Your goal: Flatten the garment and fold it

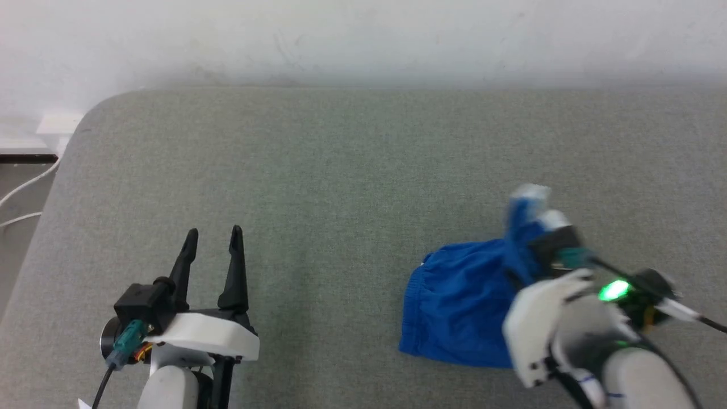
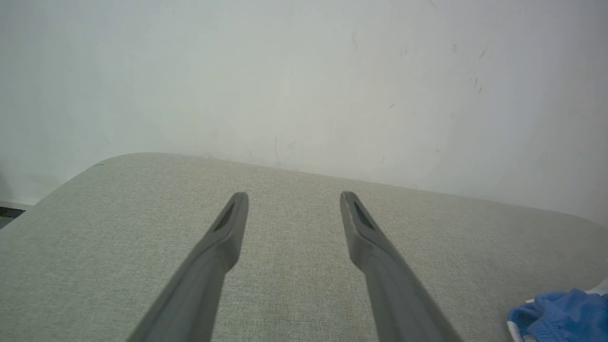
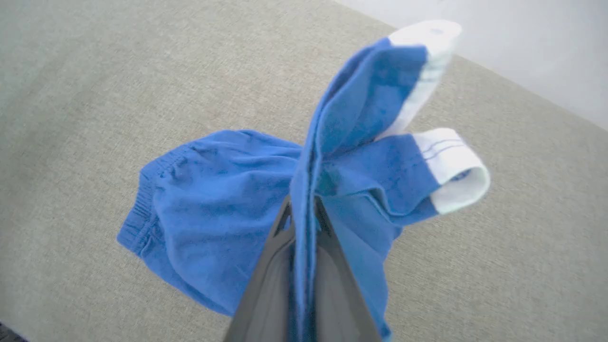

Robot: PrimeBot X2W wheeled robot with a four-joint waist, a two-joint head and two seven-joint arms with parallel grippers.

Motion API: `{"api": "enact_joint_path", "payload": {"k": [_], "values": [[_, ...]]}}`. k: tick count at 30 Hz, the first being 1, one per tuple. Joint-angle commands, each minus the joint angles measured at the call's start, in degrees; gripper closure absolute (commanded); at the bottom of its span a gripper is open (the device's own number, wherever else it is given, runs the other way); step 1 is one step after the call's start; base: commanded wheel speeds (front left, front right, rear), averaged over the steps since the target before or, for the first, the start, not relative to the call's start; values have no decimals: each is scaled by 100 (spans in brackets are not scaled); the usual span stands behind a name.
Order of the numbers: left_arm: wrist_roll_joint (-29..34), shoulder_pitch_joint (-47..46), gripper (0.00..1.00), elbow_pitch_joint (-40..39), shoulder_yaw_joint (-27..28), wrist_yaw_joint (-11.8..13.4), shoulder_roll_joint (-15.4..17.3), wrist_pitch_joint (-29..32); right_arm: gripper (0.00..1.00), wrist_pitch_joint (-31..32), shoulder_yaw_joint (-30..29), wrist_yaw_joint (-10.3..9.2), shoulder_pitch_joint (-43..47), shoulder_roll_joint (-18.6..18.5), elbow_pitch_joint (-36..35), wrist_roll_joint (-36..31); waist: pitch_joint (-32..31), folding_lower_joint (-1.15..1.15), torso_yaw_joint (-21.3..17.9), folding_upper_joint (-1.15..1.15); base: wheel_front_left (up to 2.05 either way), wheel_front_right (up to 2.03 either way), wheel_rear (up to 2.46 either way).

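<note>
No words, brands, numbers or signs are showing legibly on anything here. The bright royal-blue soft cloth shorts [image 3: 213,204] are carrying only thin blue lines across their white band [image 3: 451,161], not lettering. The small green lamp [image 1: 613,291] glowing on the right arm's wrist is bearing no readable mark.

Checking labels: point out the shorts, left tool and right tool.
shorts [image 1: 454,301], head view, flat blue part.
left tool [image 1: 214,229], head view, between open fingertips.
right tool [image 3: 303,205], right wrist view, between fingertips.
</note>
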Motion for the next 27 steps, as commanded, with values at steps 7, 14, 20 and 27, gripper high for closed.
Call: {"api": "enact_joint_path", "payload": {"k": [7,14,20,27], "values": [[-2,-158,0,30,-31,-61,-32,-27,100,221,1211,-6,-756,-150,991,309,115,0,175,-1,0,0,0],[-28,-227,0,75,-54,-78,-38,-27,0,35,1608,-6,-1090,-19,1782,717,166,0,306,-1,0,0,0],[-51,-171,0,43,-36,-36,-39,-27,0,-613,1650,-6,-1172,60,1576,1232,133,0,258,-1,0,0,0],[-51,-132,0,1,0,-30,-39,-27,0,-2363,797,-6,-931,157,829,1638,39,0,118,-1,0,0,0]]}}
